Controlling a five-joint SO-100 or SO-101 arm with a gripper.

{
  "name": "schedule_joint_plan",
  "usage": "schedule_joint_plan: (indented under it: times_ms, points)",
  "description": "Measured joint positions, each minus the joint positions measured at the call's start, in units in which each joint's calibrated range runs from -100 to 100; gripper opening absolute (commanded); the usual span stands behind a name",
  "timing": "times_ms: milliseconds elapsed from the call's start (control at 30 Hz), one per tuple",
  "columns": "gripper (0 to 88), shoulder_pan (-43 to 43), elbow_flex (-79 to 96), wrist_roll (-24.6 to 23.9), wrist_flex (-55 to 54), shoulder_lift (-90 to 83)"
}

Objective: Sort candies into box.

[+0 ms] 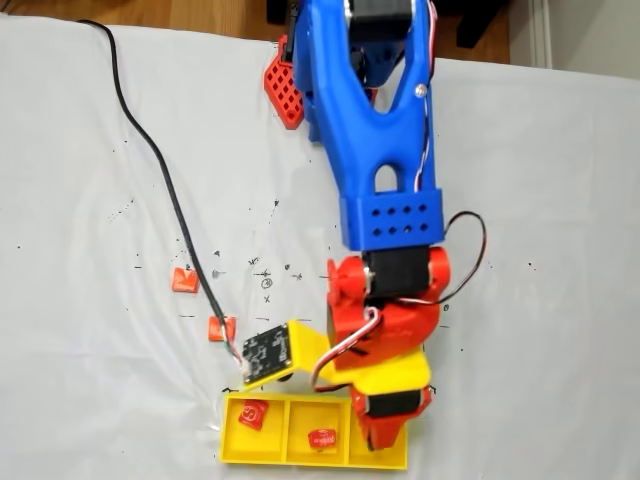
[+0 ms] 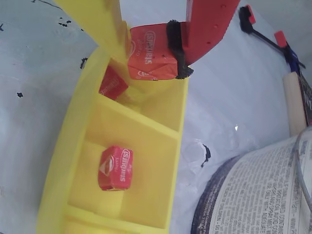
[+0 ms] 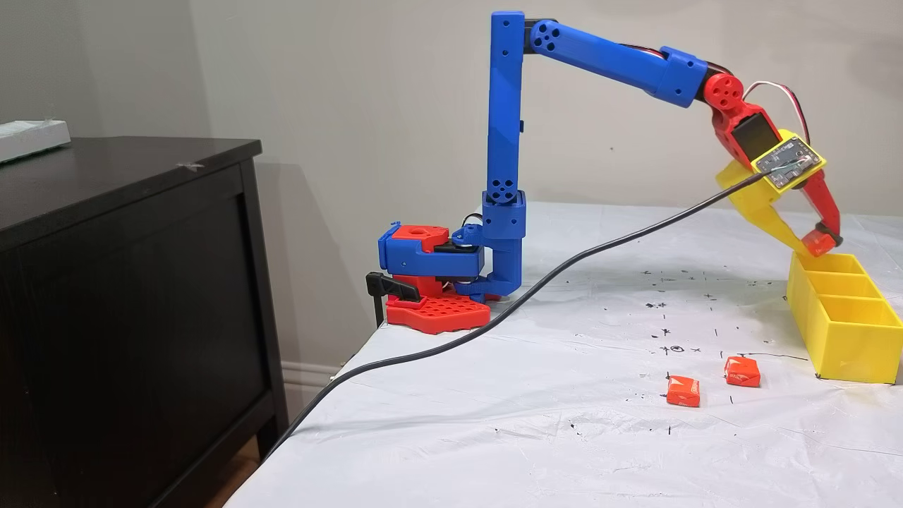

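1. Clamped between its yellow plastic finger and its red plastic finger, the two-finger claw (image 2: pixel 148 58) holds a small square orange-red wrapped candy (image 2: pixel 151 57) above the end compartment of the bright yellow three-compartment plastic tray (image 2: pixel 180 146).
2. The wrist view shows that candy pressed against the black pad of the red finger (image 2: pixel 207 29), clear of the tray floor.
3. A second wrapped candy (image 2: pixel 115 168) lies flat on the floor of the middle compartment in the wrist view.
4. A third red candy (image 2: pixel 113 84) leans in the far compartment beyond the yellow finger (image 2: pixel 97 24); whether it touches the wall is hard to tell.
5. In a fixed view from above, the tray (image 1: pixel 232 450) sits at the lower edge with one candy (image 1: pixel 252 414) in its left compartment and another (image 1: pixel 322 439) in the middle, while the claw (image 1: pixel 385 425) covers the right one.
6. Two more candies lie on the white table cover (image 1: pixel 90 330) to the left of the arm, one (image 1: pixel 185 281) farther from the tray and one (image 1: pixel 221 328) beside the black cable (image 1: pixel 160 160).
7. The side fixed view shows the same loose pair, (image 3: pixel 683 391) and (image 3: pixel 742 371), near the tray (image 3: pixel 839 331) but apart from it, with the blue arm (image 3: pixel 505 141) reaching over.
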Motion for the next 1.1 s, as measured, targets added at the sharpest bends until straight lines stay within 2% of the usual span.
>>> schedule_joint_plan:
  times_ms: [467,633,767,1100]
  points:
    - [1.0,0.0,-2.0,-0.9,0.6,2.3]
    - [6.5,0.1,-2.0,-0.9,0.7,2.5]
    - [18.4,0.1,-2.1,-0.9,0.8,3.0]
    - [24.8,0.1,-2.7,-0.9,1.4,3.6]
